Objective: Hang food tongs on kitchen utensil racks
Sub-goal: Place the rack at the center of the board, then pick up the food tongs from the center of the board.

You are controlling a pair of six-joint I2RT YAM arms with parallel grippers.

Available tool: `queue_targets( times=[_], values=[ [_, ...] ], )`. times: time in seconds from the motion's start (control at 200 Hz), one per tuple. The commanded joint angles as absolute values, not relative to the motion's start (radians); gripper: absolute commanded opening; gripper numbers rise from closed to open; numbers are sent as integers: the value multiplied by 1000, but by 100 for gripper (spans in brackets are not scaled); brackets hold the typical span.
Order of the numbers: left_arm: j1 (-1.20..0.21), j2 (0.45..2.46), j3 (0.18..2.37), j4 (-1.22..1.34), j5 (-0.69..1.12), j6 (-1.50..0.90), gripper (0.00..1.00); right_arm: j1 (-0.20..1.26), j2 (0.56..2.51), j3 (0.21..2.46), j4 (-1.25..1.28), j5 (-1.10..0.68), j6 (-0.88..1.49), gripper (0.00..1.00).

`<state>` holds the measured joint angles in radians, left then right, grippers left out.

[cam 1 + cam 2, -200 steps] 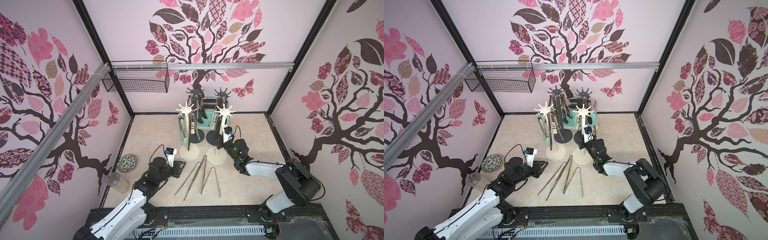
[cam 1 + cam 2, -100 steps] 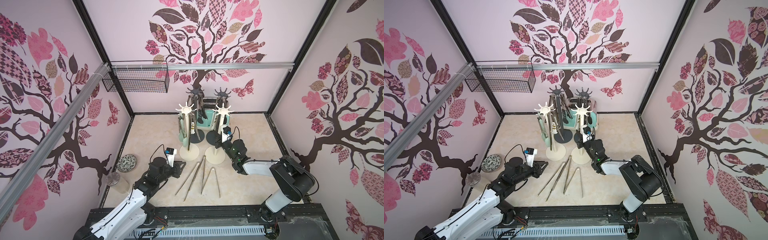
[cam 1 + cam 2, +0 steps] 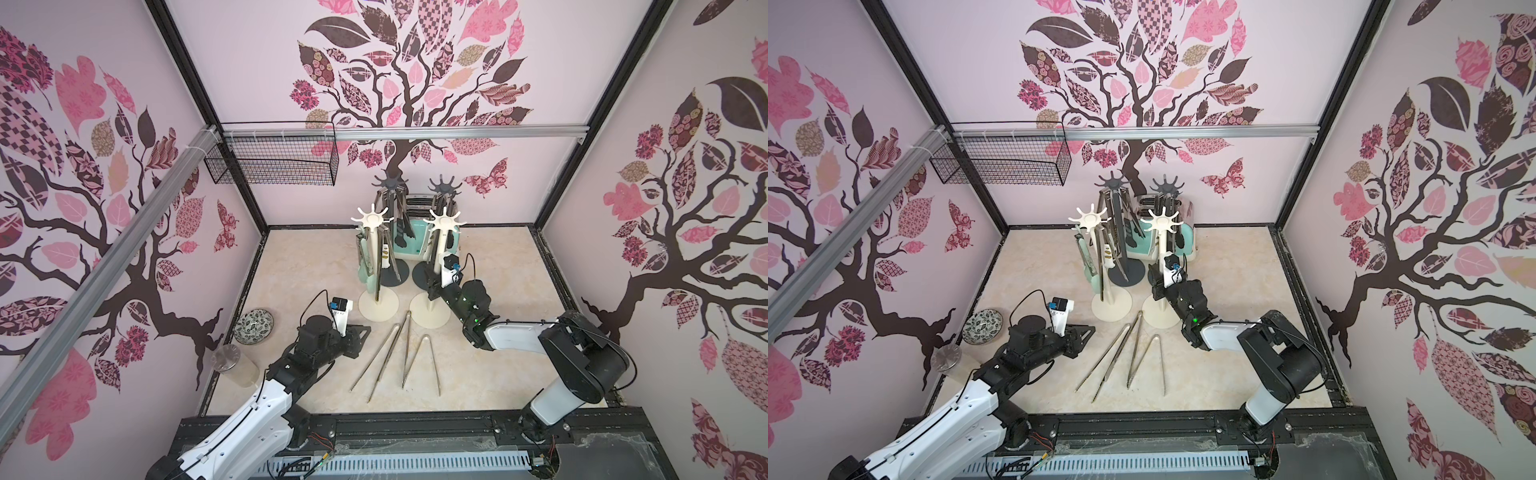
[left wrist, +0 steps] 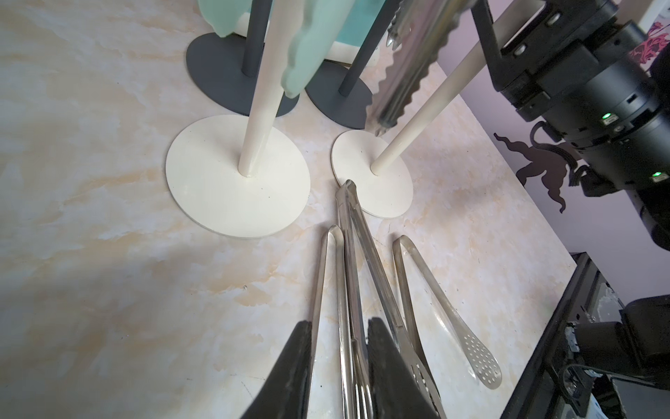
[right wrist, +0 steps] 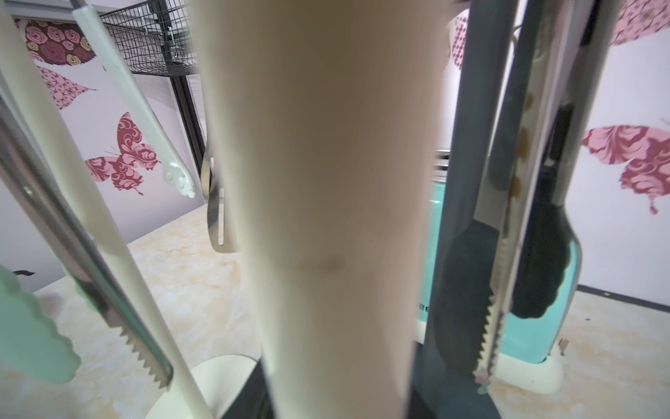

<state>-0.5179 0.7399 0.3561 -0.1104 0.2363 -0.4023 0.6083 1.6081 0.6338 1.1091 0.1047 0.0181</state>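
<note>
Three steel tongs [image 4: 353, 225] laid flat just beside base of cream rack [image 4: 384, 196]. Right gripper [image 3: 431, 286] set at that rack's pole; fingers part open; whether they are moving cannot be told. Left gripper [image 4: 340, 323] nearby, fingers half parted, empty.

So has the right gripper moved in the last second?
Yes. In a top view the right gripper has shifted leftward, at the pole of the cream rack beside it, whose base has stayed put.
</note>
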Motion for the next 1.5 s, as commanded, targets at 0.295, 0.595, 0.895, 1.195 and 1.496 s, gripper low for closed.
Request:
queue_targets(
  times=[0.295,0.595,0.895,1.195,1.496],
  values=[
    [-542,659,334,-231,197,-451,28,615,1441,560,1016,117,19,50],
    [-566,691,333,-283,179,-446,26,614,1220,442,844,123,20,49],
    [-781,806,418,-373,27,-439,26,614,1012,397,525,147,57,47],
    [-875,985,517,-467,-86,-419,24,613,913,437,205,134,112,46],
    [-874,1191,600,-511,-121,-435,24,614,838,400,138,106,129,46]
  ],
)
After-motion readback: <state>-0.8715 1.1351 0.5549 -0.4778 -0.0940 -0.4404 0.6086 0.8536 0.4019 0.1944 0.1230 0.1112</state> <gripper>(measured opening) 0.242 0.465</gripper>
